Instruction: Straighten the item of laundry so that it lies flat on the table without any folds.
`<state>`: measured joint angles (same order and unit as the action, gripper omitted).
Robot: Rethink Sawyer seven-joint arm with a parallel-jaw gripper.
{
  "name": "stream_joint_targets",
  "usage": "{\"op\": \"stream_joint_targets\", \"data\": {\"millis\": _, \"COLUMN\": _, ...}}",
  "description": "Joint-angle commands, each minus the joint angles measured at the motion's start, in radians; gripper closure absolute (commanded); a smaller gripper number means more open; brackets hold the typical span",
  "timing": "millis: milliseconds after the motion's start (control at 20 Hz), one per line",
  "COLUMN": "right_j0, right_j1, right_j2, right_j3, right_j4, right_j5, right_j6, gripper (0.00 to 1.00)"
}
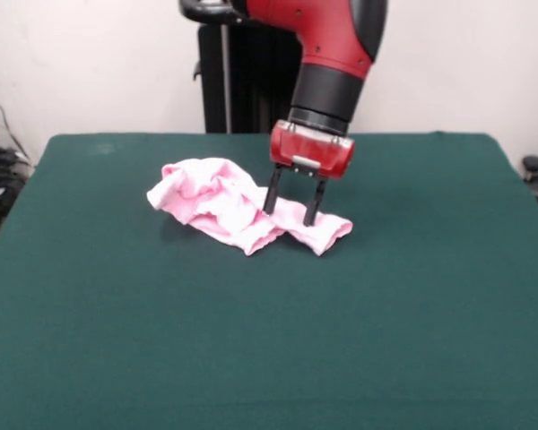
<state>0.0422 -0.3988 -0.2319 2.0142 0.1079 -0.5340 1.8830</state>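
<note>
The item of laundry (229, 204) is a small pale pink garment, crumpled in a heap with many folds, lying a little left of the middle of the dark green table (269, 340). One end of it stretches out flatter to the right. My gripper (292, 213) comes down from above onto that right part. Its two black fingers (273, 191) are spread apart and open, with their tips touching or just above the pink cloth. No cloth is pinched between them.
The green cloth covers the whole tabletop. Behind the far edge stand a black post and a pale wall. Dark cables and gear lie off the left edge, and a black object sits off the right edge.
</note>
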Motion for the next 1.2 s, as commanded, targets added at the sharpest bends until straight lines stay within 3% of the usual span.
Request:
{"op": "stream_joint_targets", "data": {"millis": 50, "right_j0": -0.034, "right_j1": 0.007, "right_j2": 0.147, "right_j3": -0.107, "right_j4": -0.033, "right_j5": 0.140, "right_j6": 0.127, "gripper": 0.00}}
{"op": "stream_joint_targets", "data": {"millis": 250, "right_j0": -0.058, "right_j1": 0.026, "right_j2": 0.177, "right_j3": -0.108, "right_j4": -0.056, "right_j5": 0.186, "right_j6": 0.116, "gripper": 0.00}}
{"op": "stream_joint_targets", "data": {"millis": 600, "right_j0": -0.244, "right_j1": 0.095, "right_j2": 0.367, "right_j3": -0.153, "right_j4": -0.193, "right_j5": 0.351, "right_j6": 0.075, "gripper": 0.00}}
{"op": "stream_joint_targets", "data": {"millis": 750, "right_j0": -0.288, "right_j1": 0.123, "right_j2": 0.418, "right_j3": -0.155, "right_j4": -0.182, "right_j5": 0.439, "right_j6": 0.084, "gripper": 0.00}}
{"op": "stream_joint_targets", "data": {"millis": 850, "right_j0": -0.269, "right_j1": 0.123, "right_j2": 0.403, "right_j3": -0.159, "right_j4": -0.159, "right_j5": 0.454, "right_j6": 0.096, "gripper": 0.00}}
{"op": "stream_joint_targets", "data": {"millis": 900, "right_j0": -0.249, "right_j1": 0.120, "right_j2": 0.386, "right_j3": -0.160, "right_j4": -0.137, "right_j5": 0.469, "right_j6": 0.105, "gripper": 1.00}}
{"op": "stream_joint_targets", "data": {"millis": 1050, "right_j0": -0.177, "right_j1": 0.104, "right_j2": 0.323, "right_j3": -0.163, "right_j4": -0.033, "right_j5": 0.543, "right_j6": 0.150, "gripper": 1.00}}
{"op": "stream_joint_targets", "data": {"millis": 1200, "right_j0": -0.157, "right_j1": 0.047, "right_j2": 0.321, "right_j3": -0.127, "right_j4": -0.005, "right_j5": 0.578, "right_j6": 0.177, "gripper": 1.00}}
